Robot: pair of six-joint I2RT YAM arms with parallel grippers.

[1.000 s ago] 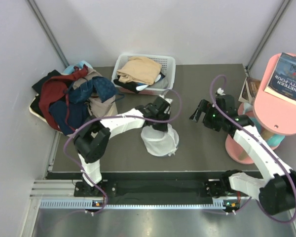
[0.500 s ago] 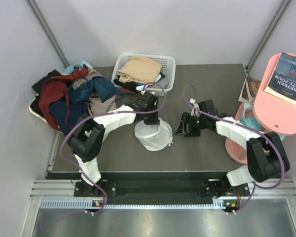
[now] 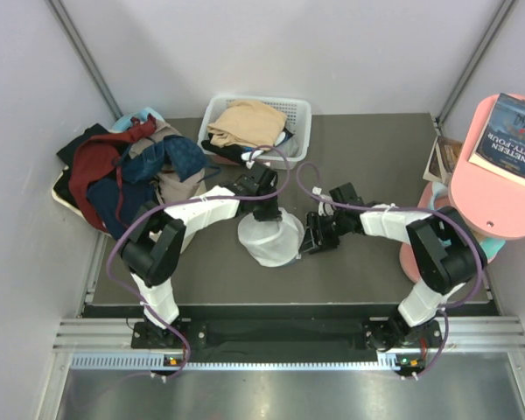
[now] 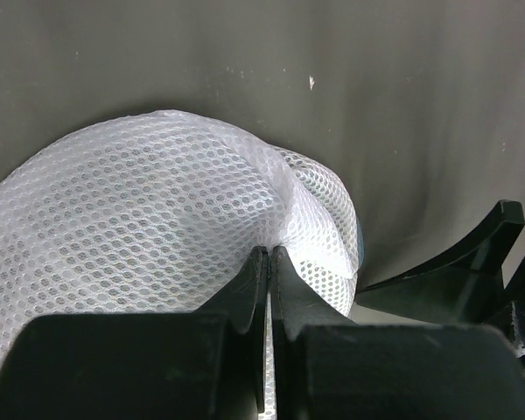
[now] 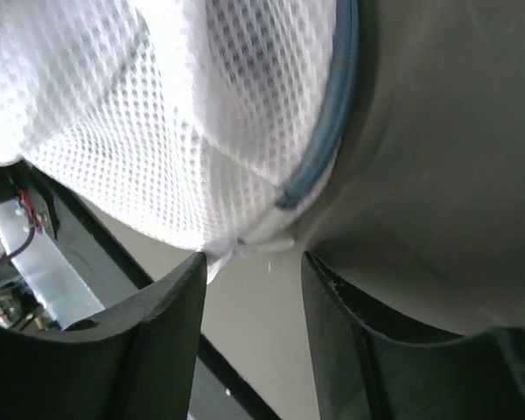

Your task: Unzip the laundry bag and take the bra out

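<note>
The left gripper (image 4: pixel 269 254) pinches mesh at the 12 o'clock edge of the laundry bag (image 3: pixel 269 238), mid-table (image 3: pixel 376 166). The right gripper (image 5: pixel 249 262), jaws apart, brackets the zipper (image 5: pixel 328 149) end at 3 o'clock. Catching mesh instead of the pull would likely drag the bag, with the bra out of sight.

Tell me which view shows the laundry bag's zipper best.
Right wrist: the zipper runs close-up along the mesh rim. Left wrist shows only mesh pinched in the left gripper; top external shows the laundry bag small, zipper indistinct.
</note>
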